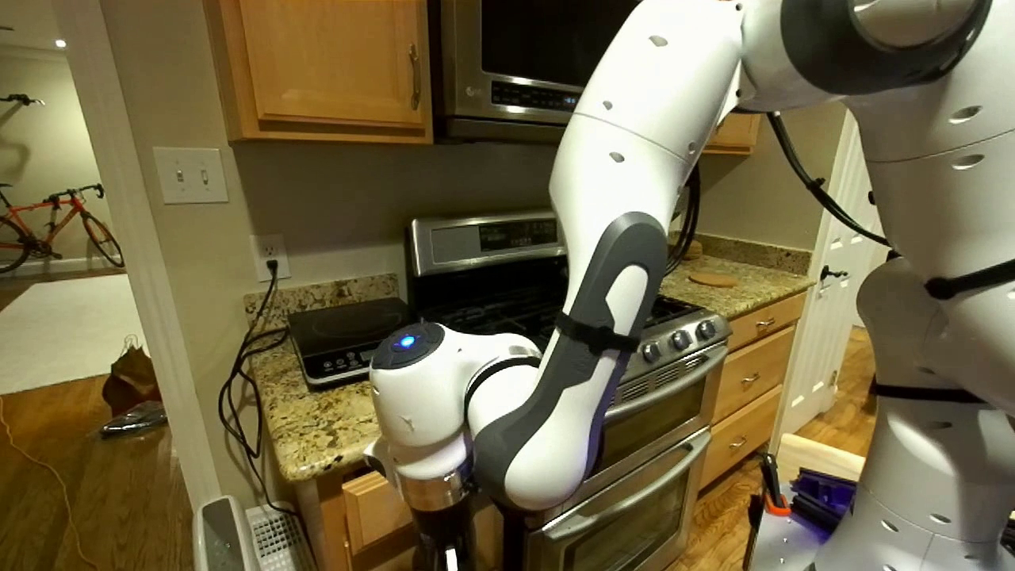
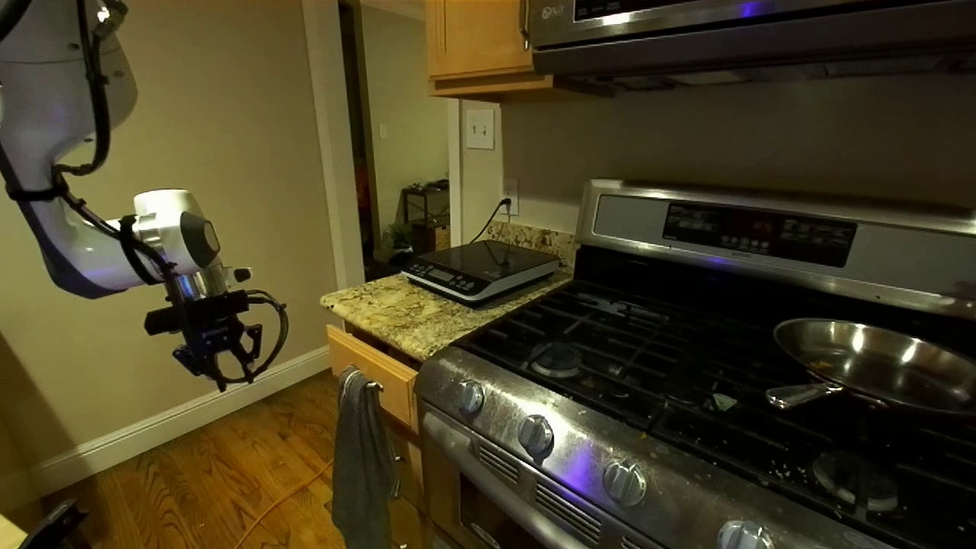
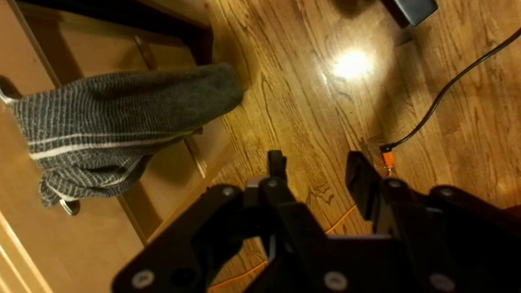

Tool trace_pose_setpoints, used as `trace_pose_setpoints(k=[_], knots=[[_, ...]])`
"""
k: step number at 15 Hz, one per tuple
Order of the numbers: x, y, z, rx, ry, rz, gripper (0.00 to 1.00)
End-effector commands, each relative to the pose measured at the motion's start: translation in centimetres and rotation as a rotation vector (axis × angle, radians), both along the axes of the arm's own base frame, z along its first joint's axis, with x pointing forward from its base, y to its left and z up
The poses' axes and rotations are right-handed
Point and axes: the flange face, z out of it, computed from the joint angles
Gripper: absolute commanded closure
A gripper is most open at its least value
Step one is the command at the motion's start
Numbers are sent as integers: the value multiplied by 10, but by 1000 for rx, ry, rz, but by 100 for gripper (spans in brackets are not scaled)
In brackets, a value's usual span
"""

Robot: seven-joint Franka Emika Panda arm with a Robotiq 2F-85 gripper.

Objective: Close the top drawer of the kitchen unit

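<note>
The top drawer (image 2: 396,390) has a light wooden front and stands pulled out below the granite counter. Its front also shows in an exterior view (image 1: 374,507), partly behind the arm, and in the wrist view (image 3: 93,240). A dark grey towel (image 2: 360,457) hangs over its handle; in the wrist view the towel (image 3: 122,118) shows white stripes. My gripper (image 2: 223,360) is in the air in front of the drawer, apart from it and pointing down. In the wrist view my gripper (image 3: 315,158) has its fingers apart, with only floor between them.
The granite counter (image 2: 389,305) holds a black portable cooktop (image 2: 480,268). A gas range (image 2: 534,488) stands beside the drawer, with a steel pan (image 2: 877,366) on it. A white appliance (image 1: 226,535) stands by the wall. A black cord (image 3: 443,87) and an orange cord (image 3: 342,217) lie on the floor.
</note>
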Motion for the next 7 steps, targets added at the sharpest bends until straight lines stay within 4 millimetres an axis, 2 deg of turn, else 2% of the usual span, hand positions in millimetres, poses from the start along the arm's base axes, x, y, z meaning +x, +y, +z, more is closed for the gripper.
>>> trace_pose_setpoints(k=[1, 4, 5, 7], knots=[[-15, -19, 34, 7, 70, -59, 26], [-16, -22, 47, 40, 91, -117, 5], [-6, -10, 32, 33, 69, -98, 25], [-6, -13, 39, 45, 74, -111, 11]])
